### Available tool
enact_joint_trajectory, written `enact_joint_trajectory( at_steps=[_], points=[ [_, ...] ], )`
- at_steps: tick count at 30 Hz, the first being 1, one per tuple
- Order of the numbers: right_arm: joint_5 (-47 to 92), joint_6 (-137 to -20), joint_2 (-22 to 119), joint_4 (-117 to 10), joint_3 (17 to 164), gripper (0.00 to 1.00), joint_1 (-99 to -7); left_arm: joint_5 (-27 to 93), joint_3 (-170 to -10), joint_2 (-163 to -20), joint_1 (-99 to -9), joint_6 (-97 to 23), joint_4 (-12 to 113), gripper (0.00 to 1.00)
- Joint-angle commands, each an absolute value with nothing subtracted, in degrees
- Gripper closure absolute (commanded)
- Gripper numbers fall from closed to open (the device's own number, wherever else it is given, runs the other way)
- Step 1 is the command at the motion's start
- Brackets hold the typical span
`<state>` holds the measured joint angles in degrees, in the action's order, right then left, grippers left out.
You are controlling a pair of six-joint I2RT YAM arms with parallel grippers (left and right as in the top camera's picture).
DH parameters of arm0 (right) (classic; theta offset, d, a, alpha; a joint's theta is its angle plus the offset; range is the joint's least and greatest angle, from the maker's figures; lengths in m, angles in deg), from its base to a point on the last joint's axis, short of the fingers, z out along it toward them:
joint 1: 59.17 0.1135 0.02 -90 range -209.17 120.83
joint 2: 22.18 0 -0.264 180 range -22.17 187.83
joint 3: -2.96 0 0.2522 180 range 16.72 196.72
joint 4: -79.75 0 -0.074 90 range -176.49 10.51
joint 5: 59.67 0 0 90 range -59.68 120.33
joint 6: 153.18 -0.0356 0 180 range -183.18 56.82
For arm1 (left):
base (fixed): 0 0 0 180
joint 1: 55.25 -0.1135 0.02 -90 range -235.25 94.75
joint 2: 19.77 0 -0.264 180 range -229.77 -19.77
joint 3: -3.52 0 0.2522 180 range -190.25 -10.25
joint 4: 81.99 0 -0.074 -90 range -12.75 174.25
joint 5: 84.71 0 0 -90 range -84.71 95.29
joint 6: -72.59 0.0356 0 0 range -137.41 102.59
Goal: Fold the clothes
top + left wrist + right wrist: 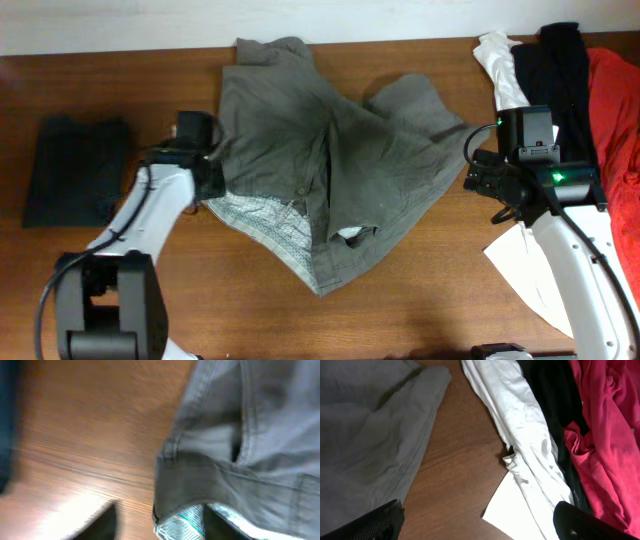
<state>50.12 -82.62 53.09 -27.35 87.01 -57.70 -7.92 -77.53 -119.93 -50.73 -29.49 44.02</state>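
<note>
nearest the robot, the left arm (140, 215) reaches over the wooden counter (420, 290). its left hand (160, 522) sits at the left edge of the grey-khaki garment (330, 150), fingers apart, with the waistband corner lying between them and not pinched. from above, the arm hides that bit of edge. beside it a pale patterned lining (265, 220) shows, turned out along the garment's near-left side. the right arm (590, 270) comes in on the other side and lies over part of a flat white piece (510, 258), cloth or paper i cannot tell. its right hand (487, 525) hangs just beside the garment's right edge, fingers spread wide, holding nothing. the garment itself lies crumpled and spread out in the middle of the counter, reaching to the far edge. well off to the left lies a dark folded garment (75, 165). at the far right, side by side and touching, lie a white garment (505, 70), a black garment (565, 60) and a red garment (615, 110). count: two hands, one khaki garment, one dark folded one, one white, one black, one red.
</note>
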Motion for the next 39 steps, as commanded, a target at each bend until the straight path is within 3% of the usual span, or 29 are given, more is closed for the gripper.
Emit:
enact_joint_trajectory(
  at_steps=[1, 7, 11, 18, 28, 36, 37, 39],
  points=[
    [50.44, -82.93, 52.13, -27.27, 87.44, 0.01, -58.13, 16.67, -78.67, -118.29, -52.59, -30.28, 39.78, 0.02],
    [50.44, -82.93, 52.13, -27.29, 87.44, 0.01, -58.13, 28.58, -78.65, -118.32, -46.65, -29.56, 35.0, 0.04],
    [50.44, -82.93, 52.17, -27.05, 87.44, 0.01, -58.13, 26.66, -77.93, -118.86, -39.28, -36.22, 42.34, 0.25],
    [50.44, -82.93, 52.17, -26.68, 87.44, 0.01, -58.13, 27.21, -75.5, -121.11, -34.62, -49.9, 48.79, 0.25],
    [50.44, -82.93, 52.17, -26.65, 87.44, 0.01, -58.13, 28.52, -72.26, -123.01, -32.13, -57.99, 53.84, 0.31],
    [50.44, -82.93, 52.17, -26.59, 87.44, 0.01, -58.13, 28.87, -72.02, -126.4, -31.98, -57.95, 62.65, 0.52],
    [50.44, -82.93, 52.17, -26.52, 87.44, 0.01, -58.13, 28.87, -72.02, -126.69, -31.98, -57.93, 62.82, 0.58],
    [50.47, -82.91, 52.17, -26.46, 87.44, 0.01, -58.13, 28.87, -72.02, -126.8, -31.98, -57.86, 62.78, 0.86]
  ],
)
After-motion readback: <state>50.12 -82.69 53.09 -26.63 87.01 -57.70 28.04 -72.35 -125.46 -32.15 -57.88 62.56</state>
